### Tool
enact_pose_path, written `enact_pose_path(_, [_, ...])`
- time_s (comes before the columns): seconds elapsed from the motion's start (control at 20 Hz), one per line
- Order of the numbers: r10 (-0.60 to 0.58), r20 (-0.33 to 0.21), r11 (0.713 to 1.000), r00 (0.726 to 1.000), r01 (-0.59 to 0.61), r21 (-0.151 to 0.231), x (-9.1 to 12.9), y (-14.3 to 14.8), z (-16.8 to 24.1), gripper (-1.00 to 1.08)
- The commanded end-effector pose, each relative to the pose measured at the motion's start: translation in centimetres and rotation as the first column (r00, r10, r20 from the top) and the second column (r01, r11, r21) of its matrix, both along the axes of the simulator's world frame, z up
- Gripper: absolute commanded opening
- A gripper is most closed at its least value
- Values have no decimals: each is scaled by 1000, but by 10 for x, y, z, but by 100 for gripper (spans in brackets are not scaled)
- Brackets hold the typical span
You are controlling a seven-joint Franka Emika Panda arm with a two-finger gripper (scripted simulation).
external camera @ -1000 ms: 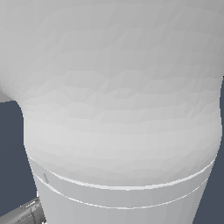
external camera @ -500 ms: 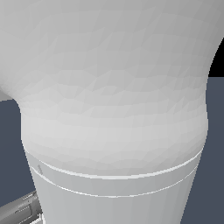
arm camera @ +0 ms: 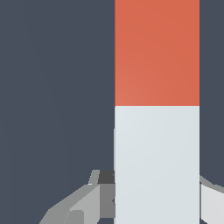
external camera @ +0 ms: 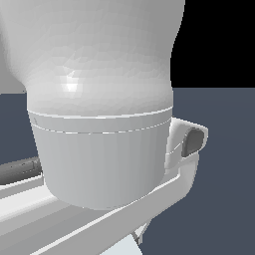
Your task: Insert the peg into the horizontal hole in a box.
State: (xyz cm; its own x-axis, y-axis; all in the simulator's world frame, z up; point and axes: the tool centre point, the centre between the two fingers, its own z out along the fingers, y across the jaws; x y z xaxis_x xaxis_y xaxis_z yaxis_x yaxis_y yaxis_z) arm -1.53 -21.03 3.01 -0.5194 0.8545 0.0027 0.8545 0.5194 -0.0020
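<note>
- Exterior view is almost fully blocked by the arm [external camera: 99, 99]: a pale grey rounded link over a cylindrical collar, with a flat bracket running below it towards 4 o'clock.
- A dark grey pad [external camera: 193, 141] is seen on the bracket end at about 3 o'clock of the collar.
- Dark blue-grey floor [external camera: 224, 199] is visible at the exterior view's right, black background above it.
- No box can be made out in the exterior view, but one fingertip shows at the bottom edge.
- In the wrist view the peg [arm camera: 156, 109] is seen as a long square bar, red-orange half at 12 o'clock, white half at 6 o'clock, colour seam about mid-frame.
- The gripper [arm camera: 156, 197] is found at the white half: one grey finger [arm camera: 87, 201] at the peg's 9 o'clock side, a pale one at its 3 o'clock side, both touching the bar.
- The pincer is read as clenched on the white end of the peg.
- Only plain dark floor is seen around the peg; box is out of view.
</note>
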Motion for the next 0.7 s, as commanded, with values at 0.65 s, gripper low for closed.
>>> enact_pose_path(0.65, [-291,3,957,957,291,0,-27,81,36,-100])
